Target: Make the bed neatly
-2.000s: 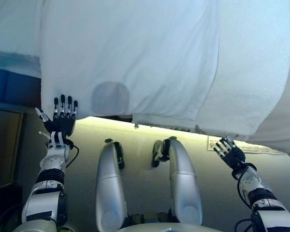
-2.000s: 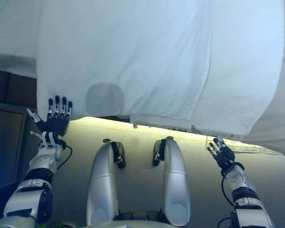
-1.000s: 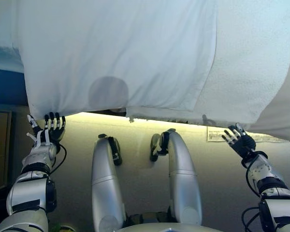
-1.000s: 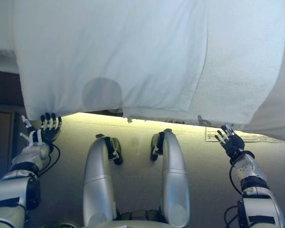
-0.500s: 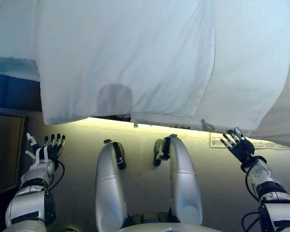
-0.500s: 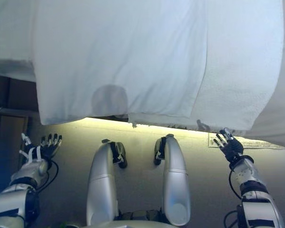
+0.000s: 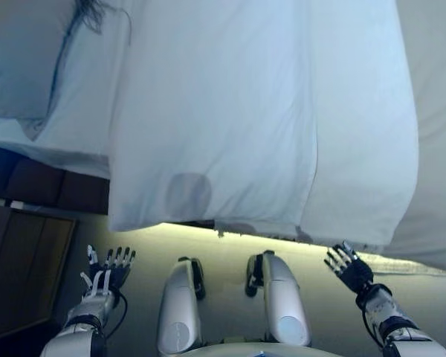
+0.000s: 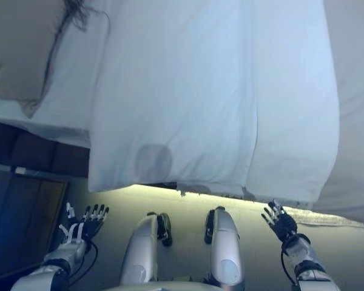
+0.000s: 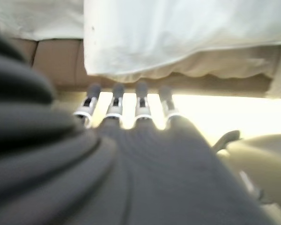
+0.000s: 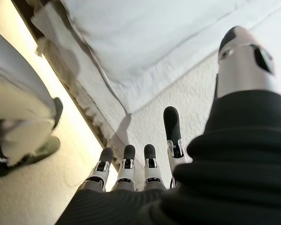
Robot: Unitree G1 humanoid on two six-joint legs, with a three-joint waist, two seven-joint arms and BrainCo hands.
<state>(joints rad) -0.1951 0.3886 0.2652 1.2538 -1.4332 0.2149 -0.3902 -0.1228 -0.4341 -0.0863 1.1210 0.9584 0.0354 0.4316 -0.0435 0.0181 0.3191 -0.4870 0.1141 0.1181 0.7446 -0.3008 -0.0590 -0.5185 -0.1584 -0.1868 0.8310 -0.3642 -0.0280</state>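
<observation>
A white sheet (image 7: 223,126) lies over the bed and hangs down its near side; it also shows in the left wrist view (image 9: 178,33). A textured white blanket (image 7: 364,163) lies under it on the right and shows in the right wrist view (image 10: 150,117). A pillow (image 7: 22,59) lies at the far left of the bed. My left hand (image 7: 108,274) is open below the sheet's left corner, apart from it; its fingers (image 9: 114,101) are straight. My right hand (image 7: 349,268) is open just below the blanket's hanging edge, its fingers (image 10: 147,164) straight, holding nothing.
A dark bed base (image 7: 52,186) shows under the mattress at the left. A dark wooden panel (image 7: 22,275) stands at the lower left beside my left arm. Pale floor (image 7: 223,249) runs along the bed's near side.
The camera has tilted up, so more of the bed and the pillow show. My left hand has moved away from the sheet's corner. Both hands stay open.
</observation>
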